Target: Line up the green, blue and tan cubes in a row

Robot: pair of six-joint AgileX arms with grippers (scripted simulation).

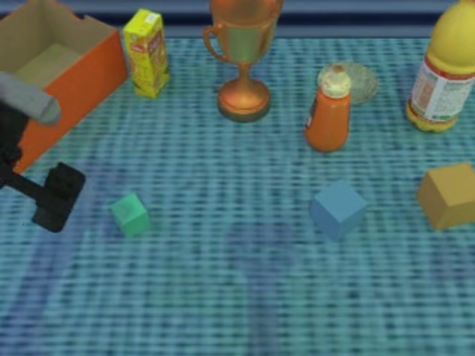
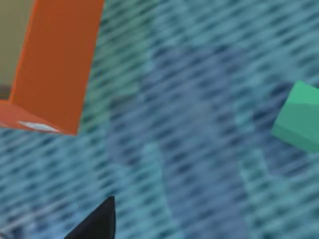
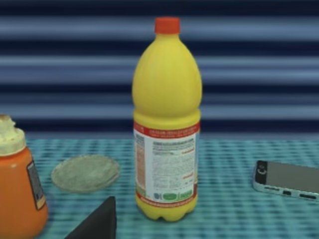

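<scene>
Teal woven tablecloth beneath scattered cubes.

green cube mint | blue cube dusty light-blue | tan cube mustard | table teal weave

A teal cloth with a fine woven stripe covers the whole table, its far edge meeting a darker blue band. Behind the table stands a wall of broad horizontal stripes, dark navy alternating with pale blue. The light is soft and even, casting only faint shadows.
</scene>
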